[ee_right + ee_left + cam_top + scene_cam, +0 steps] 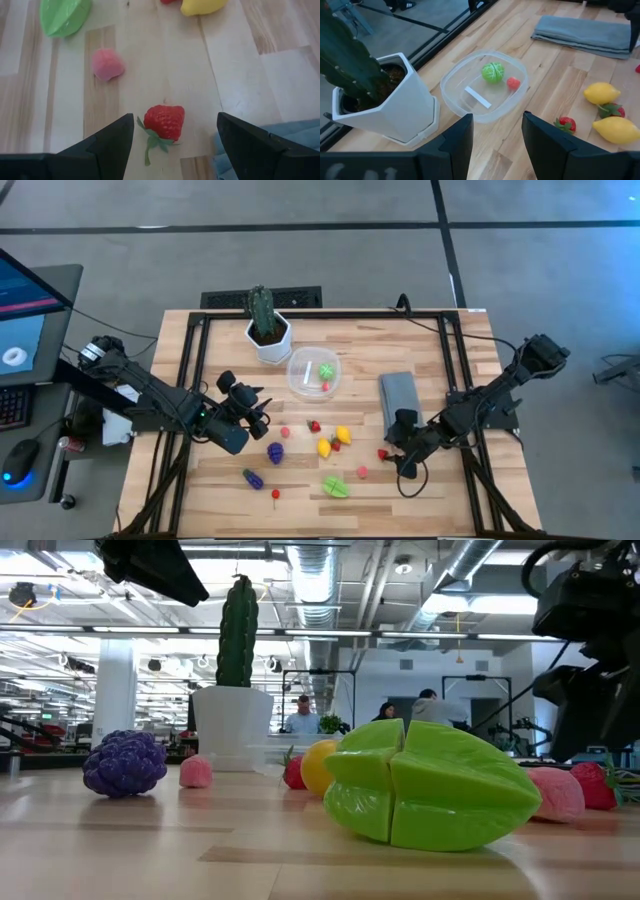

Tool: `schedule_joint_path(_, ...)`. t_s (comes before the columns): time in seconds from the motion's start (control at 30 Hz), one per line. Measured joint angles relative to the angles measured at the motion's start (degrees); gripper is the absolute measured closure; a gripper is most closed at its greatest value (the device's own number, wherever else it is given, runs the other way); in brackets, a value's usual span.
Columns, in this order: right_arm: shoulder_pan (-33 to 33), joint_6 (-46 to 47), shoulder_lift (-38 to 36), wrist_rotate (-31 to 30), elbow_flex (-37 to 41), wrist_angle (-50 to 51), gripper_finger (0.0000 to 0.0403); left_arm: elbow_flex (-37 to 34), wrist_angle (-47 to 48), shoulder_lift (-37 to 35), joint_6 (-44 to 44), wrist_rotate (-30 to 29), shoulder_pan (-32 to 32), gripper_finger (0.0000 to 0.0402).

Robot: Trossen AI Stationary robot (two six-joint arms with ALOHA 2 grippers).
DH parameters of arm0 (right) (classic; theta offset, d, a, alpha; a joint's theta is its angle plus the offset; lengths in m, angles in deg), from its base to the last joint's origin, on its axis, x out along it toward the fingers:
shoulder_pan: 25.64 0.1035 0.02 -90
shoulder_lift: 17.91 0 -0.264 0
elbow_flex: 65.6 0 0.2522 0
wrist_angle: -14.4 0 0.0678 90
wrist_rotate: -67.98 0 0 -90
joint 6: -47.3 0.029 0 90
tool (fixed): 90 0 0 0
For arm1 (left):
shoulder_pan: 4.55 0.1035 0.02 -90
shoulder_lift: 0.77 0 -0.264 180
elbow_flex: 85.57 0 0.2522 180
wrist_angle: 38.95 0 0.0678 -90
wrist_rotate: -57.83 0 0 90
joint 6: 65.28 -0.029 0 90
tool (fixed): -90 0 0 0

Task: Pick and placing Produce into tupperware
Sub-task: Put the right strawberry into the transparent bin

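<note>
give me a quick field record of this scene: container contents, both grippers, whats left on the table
container: round clear plastic tupperware beside the white hexagonal plant pot
contents: green round leafy toy vegetable and small red toy piece
left gripper: open, empty, facing the tupperware
right gripper: open, straddling a red toy strawberry, not gripping it
loose on table: yellow lemons, purple grapes, green starfruit, pink piece
other: grey folded cloth

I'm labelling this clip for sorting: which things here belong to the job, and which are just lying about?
Job: tupperware holding a green piece and a red piece; loose produce on the table, including the strawberry at the open right gripper.
Lying about: cactus, white pot, grey cloth.
</note>
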Motion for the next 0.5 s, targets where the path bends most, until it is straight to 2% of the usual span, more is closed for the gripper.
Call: schedule_joint_path(0.5,-0.10,-4.94,1.33,3.28,0.00,-1.23,0.0092,0.01,-0.01,0.00,0.44,0.02,0.02,0.0242)
